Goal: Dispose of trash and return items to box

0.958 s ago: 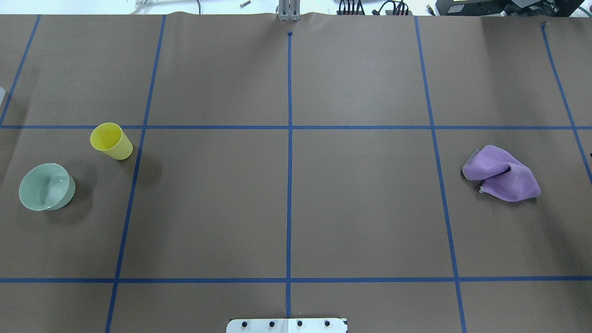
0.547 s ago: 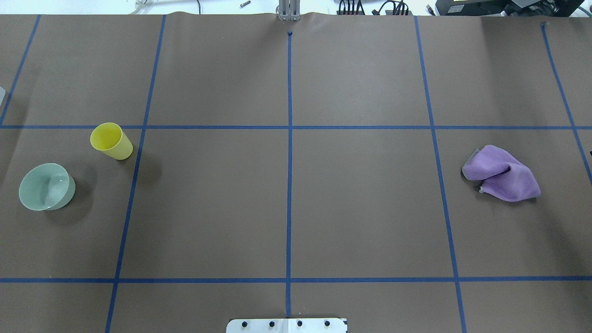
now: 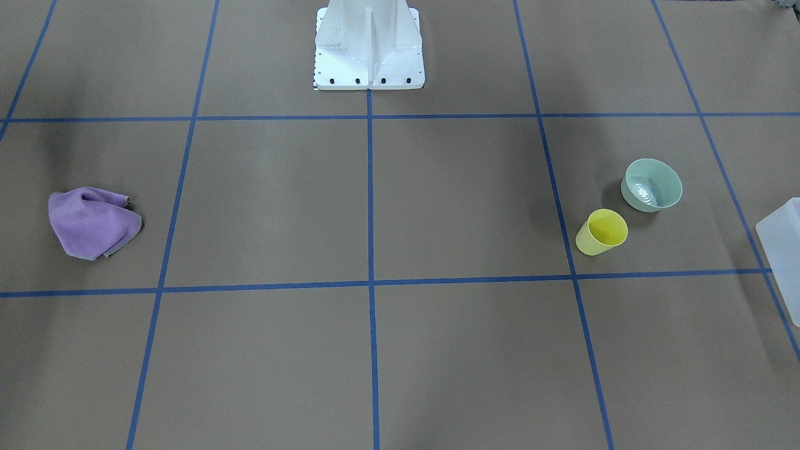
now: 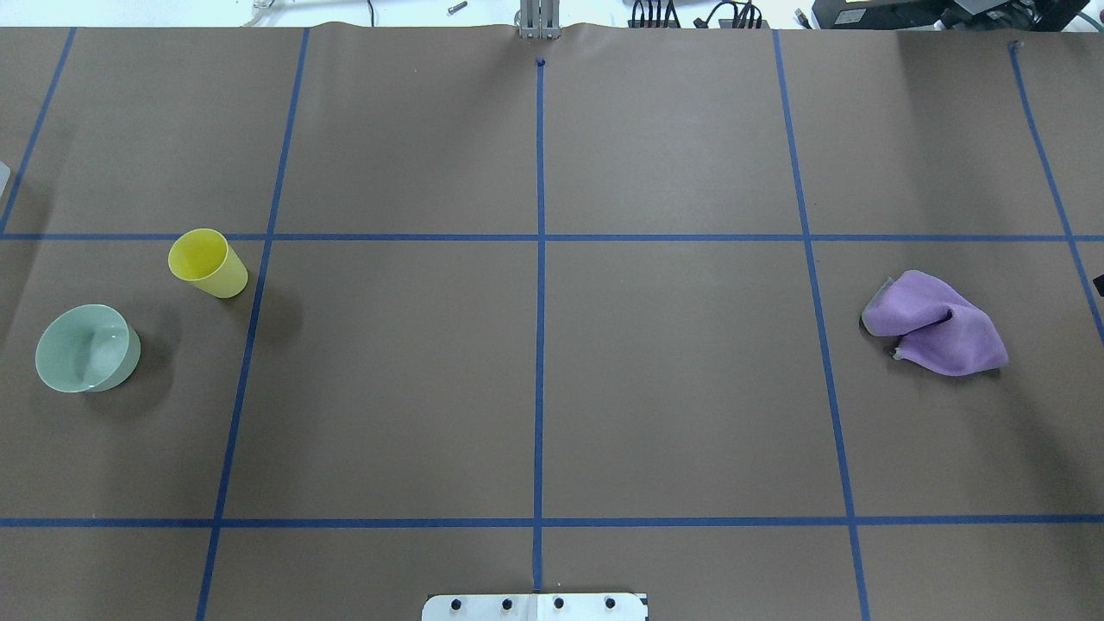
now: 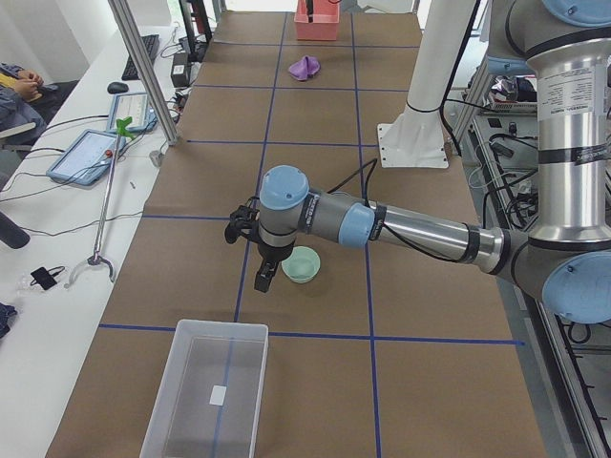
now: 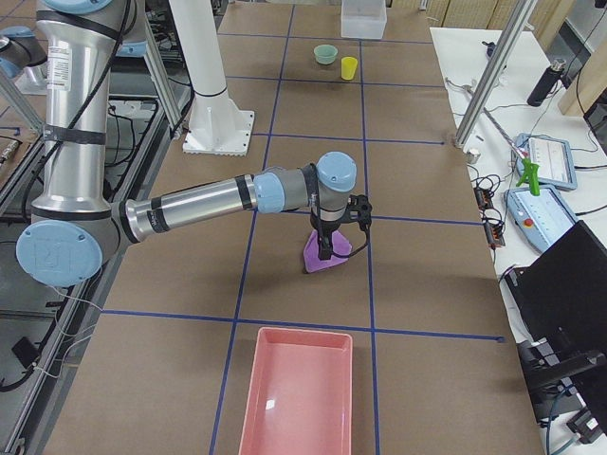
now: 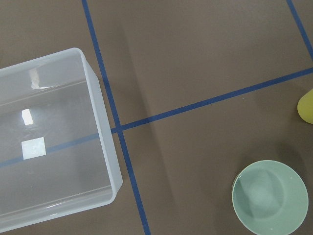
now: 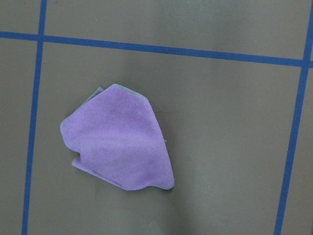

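You see cup (image 4: 207, 263) and bowl (image 4: 86, 348) upright near the left edge of the table (image 4: 388, 388), box (image 5: 205, 391) at that edge (apart from both), left gripper (image 5: 262, 277) near bowl, right gripper (image 6: 327, 248) above cloth (image 4: 936, 323), both open and empty.

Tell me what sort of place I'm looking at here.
Probably a robotics lab's test bench: a table covered in brown paper with a blue tape grid, the robot's left arm reaching over it, and tablets on a side desk.

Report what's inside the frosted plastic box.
Large translucent frosted-white plastic box: no items inside, only a small white square label; blue tape shows through its floor. Nothing covers it.
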`<move>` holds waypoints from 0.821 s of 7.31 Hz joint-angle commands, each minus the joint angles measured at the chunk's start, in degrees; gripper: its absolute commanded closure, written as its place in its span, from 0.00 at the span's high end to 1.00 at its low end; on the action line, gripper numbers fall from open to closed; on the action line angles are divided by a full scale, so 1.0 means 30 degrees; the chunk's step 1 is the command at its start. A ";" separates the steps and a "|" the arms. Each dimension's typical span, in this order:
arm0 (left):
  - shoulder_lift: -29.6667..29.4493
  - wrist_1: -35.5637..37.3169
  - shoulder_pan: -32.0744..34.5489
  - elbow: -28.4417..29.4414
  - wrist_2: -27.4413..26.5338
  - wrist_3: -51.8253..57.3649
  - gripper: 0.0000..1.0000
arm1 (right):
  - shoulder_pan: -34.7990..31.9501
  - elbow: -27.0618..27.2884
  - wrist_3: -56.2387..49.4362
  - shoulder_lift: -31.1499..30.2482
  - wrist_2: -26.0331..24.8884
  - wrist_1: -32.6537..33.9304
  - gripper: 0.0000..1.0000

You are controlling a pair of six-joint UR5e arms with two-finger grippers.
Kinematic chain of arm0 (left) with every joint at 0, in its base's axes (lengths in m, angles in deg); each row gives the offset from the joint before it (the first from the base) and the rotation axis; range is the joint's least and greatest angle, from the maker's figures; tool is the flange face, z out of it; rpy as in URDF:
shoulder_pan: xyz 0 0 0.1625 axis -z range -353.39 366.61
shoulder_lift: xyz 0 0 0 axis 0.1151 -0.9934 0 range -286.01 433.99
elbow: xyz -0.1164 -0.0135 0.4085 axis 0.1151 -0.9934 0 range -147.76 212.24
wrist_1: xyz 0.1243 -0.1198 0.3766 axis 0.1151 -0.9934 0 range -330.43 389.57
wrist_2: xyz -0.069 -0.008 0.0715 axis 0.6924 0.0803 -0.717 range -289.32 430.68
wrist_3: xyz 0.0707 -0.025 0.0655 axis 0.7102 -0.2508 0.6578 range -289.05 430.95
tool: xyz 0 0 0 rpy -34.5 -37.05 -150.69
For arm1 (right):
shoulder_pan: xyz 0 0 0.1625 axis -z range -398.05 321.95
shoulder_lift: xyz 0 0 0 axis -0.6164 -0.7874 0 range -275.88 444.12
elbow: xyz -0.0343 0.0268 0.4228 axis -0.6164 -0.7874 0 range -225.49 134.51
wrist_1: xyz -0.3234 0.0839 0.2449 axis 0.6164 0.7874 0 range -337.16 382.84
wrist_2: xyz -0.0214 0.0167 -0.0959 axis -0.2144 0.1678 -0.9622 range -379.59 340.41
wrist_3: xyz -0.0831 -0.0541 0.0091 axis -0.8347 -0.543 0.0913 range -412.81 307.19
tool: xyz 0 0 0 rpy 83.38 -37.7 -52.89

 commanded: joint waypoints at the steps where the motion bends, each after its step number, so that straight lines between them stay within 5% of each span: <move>1: -0.0051 -0.0096 -0.0010 0.0530 0.0153 0.0008 0.98 | 0.0005 -0.0116 0.0016 0.0135 0.0046 -0.0015 1.00; 2: -0.0167 -0.0386 -0.0097 0.0763 0.0153 -0.0222 0.98 | 0.0034 -0.0321 0.0016 0.0310 0.0017 -0.0015 1.00; 4: -0.2669 -0.1383 -0.4172 0.0969 -0.0079 -0.8256 0.97 | 0.0035 -0.1079 -0.0013 0.0865 0.0017 -0.0014 1.00; 6: -0.3915 -0.1356 -0.6736 0.1146 -0.0315 -1.0447 0.97 | 0.0035 -0.1378 -0.0013 0.1015 0.0017 -0.0015 1.00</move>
